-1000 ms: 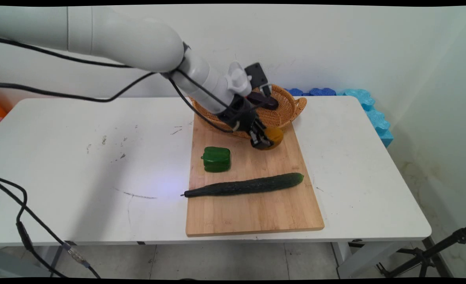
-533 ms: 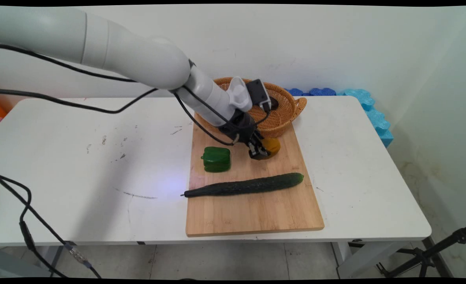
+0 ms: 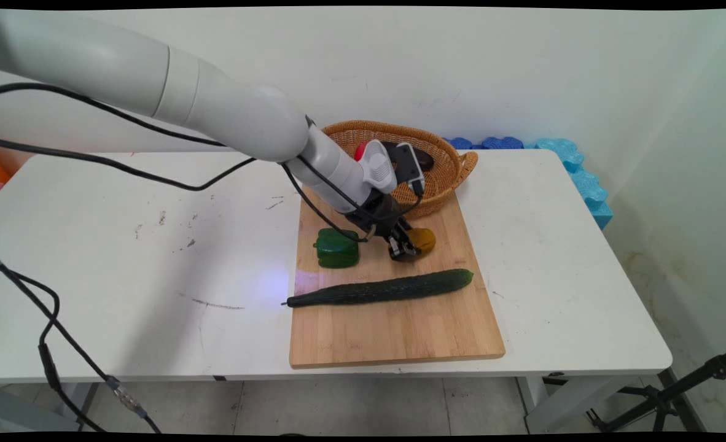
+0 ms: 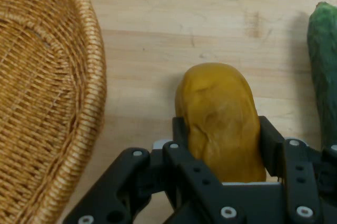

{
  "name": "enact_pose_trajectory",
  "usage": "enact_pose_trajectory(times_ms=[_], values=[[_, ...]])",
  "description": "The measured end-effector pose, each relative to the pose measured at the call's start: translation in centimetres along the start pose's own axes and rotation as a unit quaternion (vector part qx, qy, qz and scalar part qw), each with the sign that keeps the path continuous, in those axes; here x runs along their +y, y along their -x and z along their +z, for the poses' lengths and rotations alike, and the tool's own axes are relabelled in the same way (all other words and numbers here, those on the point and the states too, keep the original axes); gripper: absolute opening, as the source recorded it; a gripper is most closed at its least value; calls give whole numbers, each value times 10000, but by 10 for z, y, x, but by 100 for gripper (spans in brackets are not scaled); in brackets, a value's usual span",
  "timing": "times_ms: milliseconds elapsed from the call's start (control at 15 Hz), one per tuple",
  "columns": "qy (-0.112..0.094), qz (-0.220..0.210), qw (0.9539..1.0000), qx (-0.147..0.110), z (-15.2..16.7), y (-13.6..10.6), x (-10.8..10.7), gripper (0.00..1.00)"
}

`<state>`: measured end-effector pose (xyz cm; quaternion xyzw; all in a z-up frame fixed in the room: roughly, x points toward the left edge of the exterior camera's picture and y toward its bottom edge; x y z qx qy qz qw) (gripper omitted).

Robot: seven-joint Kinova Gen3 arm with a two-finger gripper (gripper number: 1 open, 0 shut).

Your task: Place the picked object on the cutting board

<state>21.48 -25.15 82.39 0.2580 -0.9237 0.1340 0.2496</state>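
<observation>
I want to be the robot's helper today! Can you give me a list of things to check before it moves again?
1. Is the tool shut on the yellow-brown vegetable? Ok: a finger presses each side.
2. Is the vegetable low over the cutting board? Ok, though whether it touches the wood: cannot tell.
3. Is the cucumber apart from the tool? Ok: it lies nearer the camera, a gap between.
4. Is the green pepper apart from the tool? Ok: it sits to the left on the board.
5. Is the wicker basket apart from the vegetable? Ok: bare wood shows between them.
</observation>
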Motion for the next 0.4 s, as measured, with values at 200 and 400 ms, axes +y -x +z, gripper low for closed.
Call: enact_pose_trajectory(times_ms=[200, 400], values=[[13, 28, 10000, -17, 6, 3, 1, 100], [34, 66, 10000, -26, 7, 6, 2, 100]])
